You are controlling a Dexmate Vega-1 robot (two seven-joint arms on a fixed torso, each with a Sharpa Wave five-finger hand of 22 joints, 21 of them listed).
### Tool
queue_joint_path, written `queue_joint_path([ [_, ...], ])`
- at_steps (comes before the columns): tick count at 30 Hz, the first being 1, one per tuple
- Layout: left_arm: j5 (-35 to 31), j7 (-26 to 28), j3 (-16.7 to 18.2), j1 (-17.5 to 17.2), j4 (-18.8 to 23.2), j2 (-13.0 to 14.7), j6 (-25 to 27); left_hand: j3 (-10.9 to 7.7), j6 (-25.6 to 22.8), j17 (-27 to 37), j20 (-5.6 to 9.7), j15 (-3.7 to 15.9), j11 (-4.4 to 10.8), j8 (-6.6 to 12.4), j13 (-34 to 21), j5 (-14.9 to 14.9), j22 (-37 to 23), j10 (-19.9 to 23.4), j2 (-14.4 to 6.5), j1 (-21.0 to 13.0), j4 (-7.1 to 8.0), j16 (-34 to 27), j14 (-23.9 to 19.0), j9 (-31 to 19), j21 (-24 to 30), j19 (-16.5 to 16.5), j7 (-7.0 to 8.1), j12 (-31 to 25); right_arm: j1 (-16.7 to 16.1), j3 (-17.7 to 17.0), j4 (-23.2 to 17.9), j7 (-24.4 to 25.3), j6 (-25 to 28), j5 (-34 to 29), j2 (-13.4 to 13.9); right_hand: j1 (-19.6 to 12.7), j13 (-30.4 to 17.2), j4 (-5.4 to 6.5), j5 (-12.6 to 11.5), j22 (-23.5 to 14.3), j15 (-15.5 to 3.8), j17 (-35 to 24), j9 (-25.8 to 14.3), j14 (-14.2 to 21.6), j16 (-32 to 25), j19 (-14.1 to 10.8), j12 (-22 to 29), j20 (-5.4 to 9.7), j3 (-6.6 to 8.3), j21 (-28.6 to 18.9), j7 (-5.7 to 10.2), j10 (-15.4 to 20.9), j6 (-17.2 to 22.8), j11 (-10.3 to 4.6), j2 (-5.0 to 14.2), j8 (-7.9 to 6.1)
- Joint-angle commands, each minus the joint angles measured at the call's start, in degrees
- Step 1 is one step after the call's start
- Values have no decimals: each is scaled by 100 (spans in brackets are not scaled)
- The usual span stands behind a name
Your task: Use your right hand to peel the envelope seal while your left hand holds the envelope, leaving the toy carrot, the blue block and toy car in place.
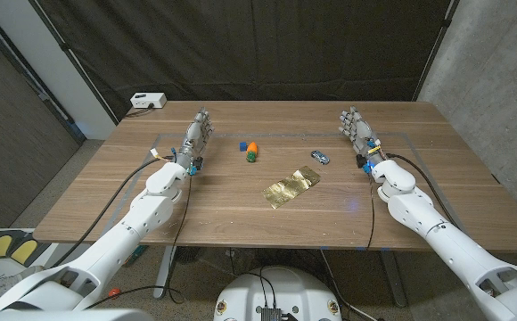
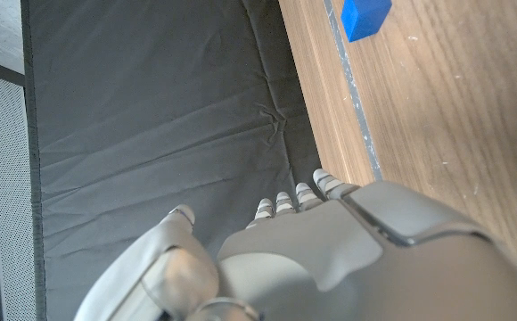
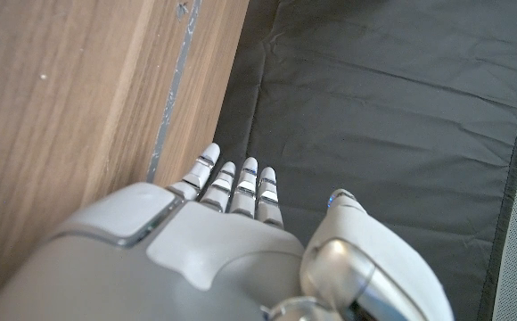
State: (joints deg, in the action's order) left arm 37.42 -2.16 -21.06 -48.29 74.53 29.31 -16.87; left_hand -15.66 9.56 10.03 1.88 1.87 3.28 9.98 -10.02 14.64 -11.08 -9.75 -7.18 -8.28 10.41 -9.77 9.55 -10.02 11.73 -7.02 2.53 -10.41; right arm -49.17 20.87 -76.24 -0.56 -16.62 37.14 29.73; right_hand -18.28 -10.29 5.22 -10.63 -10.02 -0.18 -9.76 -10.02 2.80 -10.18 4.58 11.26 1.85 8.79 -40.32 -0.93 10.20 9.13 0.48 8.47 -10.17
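Head view, left hand: your left hand (image 1: 200, 131) sits at the table's left far side, arm stretched forward, fingers extended and apart, grasping nothing.
Head view, right hand: your right hand (image 1: 356, 126) is at the right far side, same pose, fingers released, nothing held.
Head view, envelope: crinkled gold foil envelope (image 1: 293, 187) lies at the middle of the wooden table (image 1: 107, 201), between both arms, well apart from both hands.
Head view, others: small blue block (image 1: 242, 145), orange toy carrot with green top (image 1: 252, 152) just beside it, small blue toy car (image 1: 320, 157) near the envelope's far end.
Left wrist view: palm side of your left hand (image 2: 330, 259), fingertips (image 2: 328, 184) reaching toward the table edge; blue block (image 2: 365, 18) on the wood.
Right wrist view: palm side of your right hand (image 3: 205, 259), fingers (image 3: 241, 187) straight, close together, over the table edge; dark cloth beyond.
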Motion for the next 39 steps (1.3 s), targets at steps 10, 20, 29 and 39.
queue_joint_path([
  [10,35,-152,-6,105,-117,32,19,-38,398,4,80,164,11,51,-18,57,-18,-308,-253,13,-5,-51,502,-6,53,-37,48,-48,-89,26,-135,163,74,-67,-9,-82,-9,-62,-33,-23,0,-8,-29,63,-32,21,39,168,73,30,1,33,33,6,-31,-44],
  [20,-230,-264,-183,401,-182,147,198,-25,127,-26,-304,-41,13,112,-20,57,15,-12,22,-164,-282,-108,112,-10,136,203,294,-135,-148,106,-219,410,159,-342,83,-224,-9,-214,-15,-16,99,1,-28,106,-40,-23,48,108,116,70,-22,50,23,12,-100,-47],
  [29,-320,-418,-279,545,-258,138,180,-8,-179,-23,-453,-108,-58,180,-25,10,27,315,178,-365,-450,-113,-62,-14,129,253,368,-217,-331,137,-683,842,382,-752,346,-378,-12,-381,8,-12,181,0,-29,199,-63,-113,65,20,149,95,-58,90,17,65,-189,-56],
  [39,-430,-525,-356,607,-253,211,201,19,-422,-17,-572,-189,-93,220,-32,-30,25,501,254,-457,-520,-136,-255,-18,142,329,377,-243,-442,149,-926,962,520,-866,441,-480,-14,-489,14,-13,209,-3,-32,240,-67,-160,77,-3,174,119,-48,123,46,84,-232,-70],
])
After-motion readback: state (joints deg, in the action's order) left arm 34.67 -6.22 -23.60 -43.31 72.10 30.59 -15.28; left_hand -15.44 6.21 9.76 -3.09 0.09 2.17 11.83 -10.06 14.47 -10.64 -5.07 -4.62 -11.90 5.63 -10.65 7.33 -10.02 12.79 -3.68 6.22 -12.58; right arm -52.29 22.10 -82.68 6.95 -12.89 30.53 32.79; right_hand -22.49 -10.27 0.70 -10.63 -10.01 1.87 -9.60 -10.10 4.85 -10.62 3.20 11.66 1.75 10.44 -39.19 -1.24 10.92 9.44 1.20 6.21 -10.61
